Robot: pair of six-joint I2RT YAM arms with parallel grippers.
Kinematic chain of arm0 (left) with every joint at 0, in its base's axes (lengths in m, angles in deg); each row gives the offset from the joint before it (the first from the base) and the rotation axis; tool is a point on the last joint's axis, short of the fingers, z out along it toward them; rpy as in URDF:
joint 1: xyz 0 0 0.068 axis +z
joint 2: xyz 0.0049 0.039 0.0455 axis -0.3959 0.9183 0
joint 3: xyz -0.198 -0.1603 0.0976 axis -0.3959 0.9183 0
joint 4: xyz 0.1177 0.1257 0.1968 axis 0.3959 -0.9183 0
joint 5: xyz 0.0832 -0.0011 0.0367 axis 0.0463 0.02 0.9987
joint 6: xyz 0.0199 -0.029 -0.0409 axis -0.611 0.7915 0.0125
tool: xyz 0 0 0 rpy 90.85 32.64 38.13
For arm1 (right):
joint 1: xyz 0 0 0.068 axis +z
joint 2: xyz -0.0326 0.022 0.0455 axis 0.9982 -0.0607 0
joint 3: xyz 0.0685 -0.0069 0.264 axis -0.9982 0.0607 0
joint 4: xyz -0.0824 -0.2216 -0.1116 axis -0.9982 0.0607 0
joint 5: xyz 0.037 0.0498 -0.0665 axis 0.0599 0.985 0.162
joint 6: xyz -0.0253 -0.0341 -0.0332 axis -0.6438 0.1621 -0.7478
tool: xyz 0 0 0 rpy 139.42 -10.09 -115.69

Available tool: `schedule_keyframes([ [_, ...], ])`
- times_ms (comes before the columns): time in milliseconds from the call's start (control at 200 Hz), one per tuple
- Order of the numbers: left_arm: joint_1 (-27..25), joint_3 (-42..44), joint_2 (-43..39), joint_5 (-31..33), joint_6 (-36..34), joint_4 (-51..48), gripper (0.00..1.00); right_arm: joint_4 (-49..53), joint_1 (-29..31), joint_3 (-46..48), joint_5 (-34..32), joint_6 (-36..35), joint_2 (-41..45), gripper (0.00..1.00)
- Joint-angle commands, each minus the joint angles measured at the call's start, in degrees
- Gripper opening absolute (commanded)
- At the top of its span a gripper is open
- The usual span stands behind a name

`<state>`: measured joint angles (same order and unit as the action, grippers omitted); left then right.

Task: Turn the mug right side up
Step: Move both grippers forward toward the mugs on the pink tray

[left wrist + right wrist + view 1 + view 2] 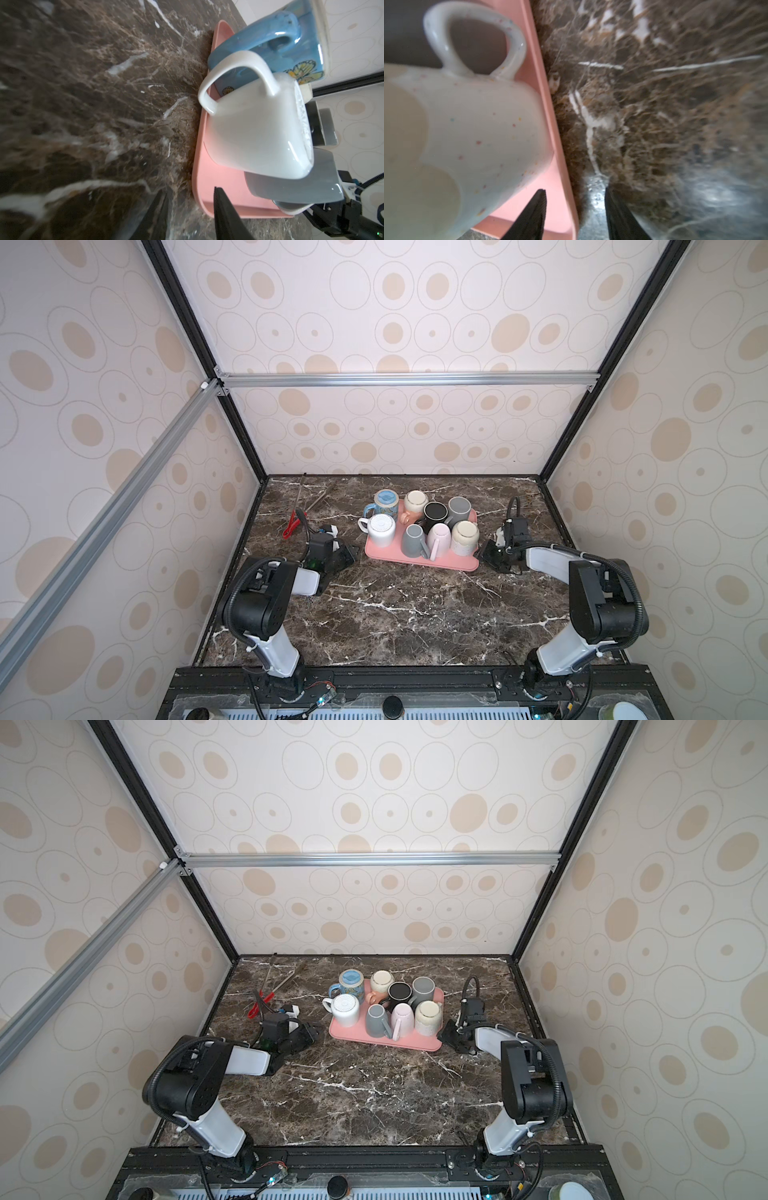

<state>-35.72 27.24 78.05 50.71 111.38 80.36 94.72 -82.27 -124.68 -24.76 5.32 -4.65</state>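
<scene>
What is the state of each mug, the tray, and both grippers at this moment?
white mug: upside down
blue mug: upside down
cream mug: upside down
black mug: upside down
rear grey mug: upside down
front grey mug: upside down
pink mug: upside down
speckled mug: upside down
pink tray: lying flat, loaded
left gripper: open, just left of tray
right gripper: open, astride tray rim

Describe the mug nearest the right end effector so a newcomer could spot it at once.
On the marble table, find the pink tray crowded with mugs. At its near right corner, closest to the right end effector, stands the speckled mug, base up. Unlike the plain pink mug beside it, its cream glaze carries tiny coloured flecks.
</scene>
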Motion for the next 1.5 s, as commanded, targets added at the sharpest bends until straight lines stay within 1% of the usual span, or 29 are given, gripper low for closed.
schedule_keyframes([
  [0, -0.97, -3.17, 4.13, -4.94, 6.04, 8.28, 0.24, 1.33, 1.79, 0.18, 1.44, 0.96, -2.41, 0.46],
  [45, -1.44, -3.96, 5.67, -5.21, 6.57, 8.63, 0.23, 1.18, 2.03, 0.18, 1.87, 1.03, -3.10, 0.41],
  [235, -3.26, -5.76, 9.19, -4.78, 7.11, 8.13, 0.21, 0.80, 2.86, 1.84, 2.48, 0.87, -3.56, 0.13],
  [340, -4.30, -7.44, 11.24, -4.53, 7.05, 8.20, 0.19, 0.97, 3.43, 3.47, 2.45, 0.85, -2.47, 0.05],
  [425, -4.86, -9.32, 13.30, -4.56, 7.10, 8.25, 0.14, 1.23, 3.74, 4.99, 2.45, 1.03, -1.10, 0.00],
  [445, -4.93, -9.86, 13.80, -4.54, 7.14, 8.26, 0.13, 1.30, 3.82, 5.31, 2.41, 1.11, -0.69, 0.00],
  [510, -5.47, -11.68, 15.47, -4.67, 7.06, 8.11, 0.02, 1.71, 3.88, 6.76, 1.90, 1.45, 0.93, 0.00],
  [530, -5.60, -12.42, 15.93, -4.70, 6.88, 7.99, 0.00, 2.02, 3.84, 7.09, 1.61, 1.51, 1.42, 0.00],
  [800, -9.45, -24.76, 21.56, -4.59, 3.98, 0.88, 0.00, 6.23, 3.92, 9.82, -1.52, 1.40, 9.58, 0.00],
  [955, -12.51, -31.89, 26.05, -4.52, 5.20, 0.03, 0.00, 8.29, 3.84, 11.34, -3.57, 1.87, 14.33, 0.00],
  [1080, -15.95, -38.57, 30.49, -4.49, 6.54, 0.58, 0.00, 9.39, 3.33, 11.61, -5.24, 2.04, 17.09, 0.00],
  [1200, -18.65, -46.21, 35.33, -4.75, 8.38, 0.05, 0.00, 9.83, 2.69, 11.81, -4.82, 2.55, 18.07, 0.00],
  [1345, -21.20, -55.57, 40.59, -4.35, 8.54, -2.61, 0.00, 11.17, 2.64, 12.12, -4.65, 2.23, 19.17, 0.00],
  [1390, -21.91, -58.24, 42.04, -4.01, 8.60, -3.38, 0.00, 11.81, 2.63, 12.18, -4.78, 2.06, 19.92, 0.03],
  [1415, -22.33, -59.64, 42.89, -3.70, 8.63, -3.76, 0.00, 12.55, 2.66, 12.14, -4.98, 1.85, 20.74, 0.06],
  [1495, -23.41, -63.97, 45.28, -3.37, 8.50, -5.42, 0.00, 15.03, 2.62, 11.64, -5.90, 0.98, 23.53, 0.20],
])
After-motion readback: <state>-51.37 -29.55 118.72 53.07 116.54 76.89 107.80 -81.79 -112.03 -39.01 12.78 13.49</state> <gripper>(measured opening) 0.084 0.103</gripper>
